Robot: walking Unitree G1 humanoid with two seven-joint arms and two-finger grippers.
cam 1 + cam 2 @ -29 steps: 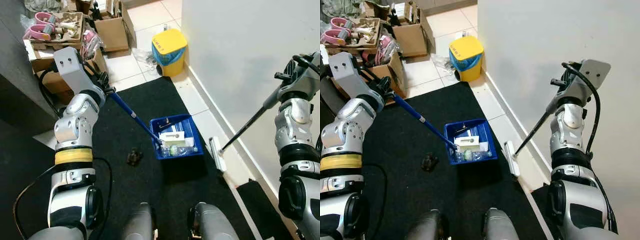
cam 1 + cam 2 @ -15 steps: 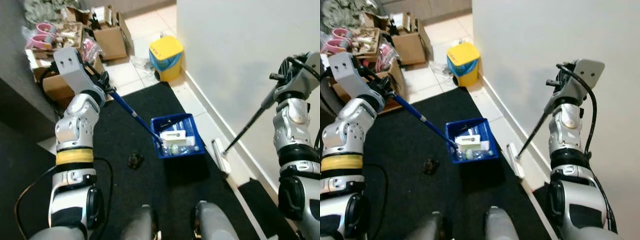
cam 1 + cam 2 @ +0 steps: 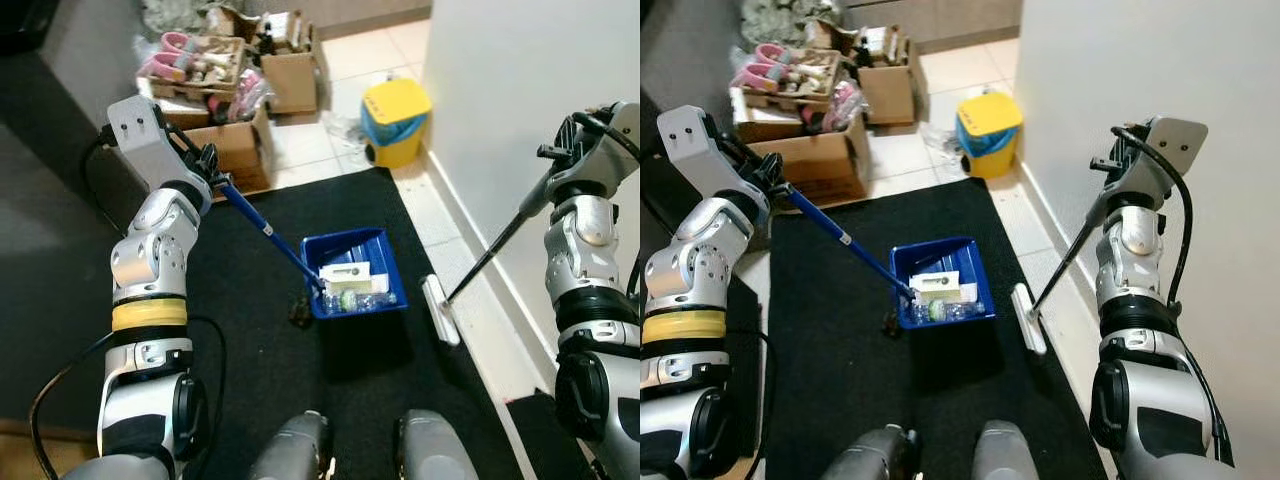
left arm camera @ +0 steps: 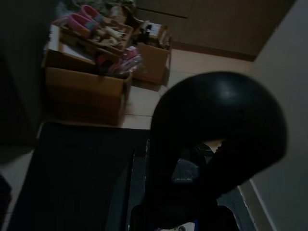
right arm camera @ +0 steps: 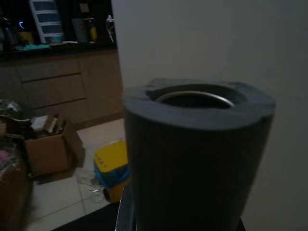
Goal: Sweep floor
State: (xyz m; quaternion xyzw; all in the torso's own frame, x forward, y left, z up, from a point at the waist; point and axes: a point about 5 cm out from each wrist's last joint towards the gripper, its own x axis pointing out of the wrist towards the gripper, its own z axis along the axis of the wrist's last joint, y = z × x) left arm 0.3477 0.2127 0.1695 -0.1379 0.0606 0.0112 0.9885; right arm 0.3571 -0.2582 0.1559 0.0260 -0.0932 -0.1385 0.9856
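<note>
My left gripper (image 3: 211,177) is shut on the long blue handle (image 3: 266,229) of a blue dustpan (image 3: 336,247), which is held above the black mat (image 3: 240,340). In the pan lie a white box (image 3: 347,272) and clear plastic litter. A small dark clump of debris (image 3: 299,313) lies on the mat, seen just past the pan's near left corner. My right gripper (image 3: 566,166) is shut on the grey broom handle (image 3: 492,256). The white broom head (image 3: 440,310) is held above the floor at the mat's right edge. The grey foam top of the handle (image 5: 192,144) is close up in the right wrist view.
A white wall (image 3: 540,70) runs close along my right. A yellow bin (image 3: 398,122) stands at the mat's far corner. Cardboard boxes (image 3: 235,150) full of clutter line the far left, by a dark cabinet (image 3: 70,120). My feet (image 3: 360,455) are at the bottom.
The whole view has shifted, so the camera moved. The dustpan now hangs just beside the dark clump, which lay apart to its left before. The broom head is nearer the mat's edge.
</note>
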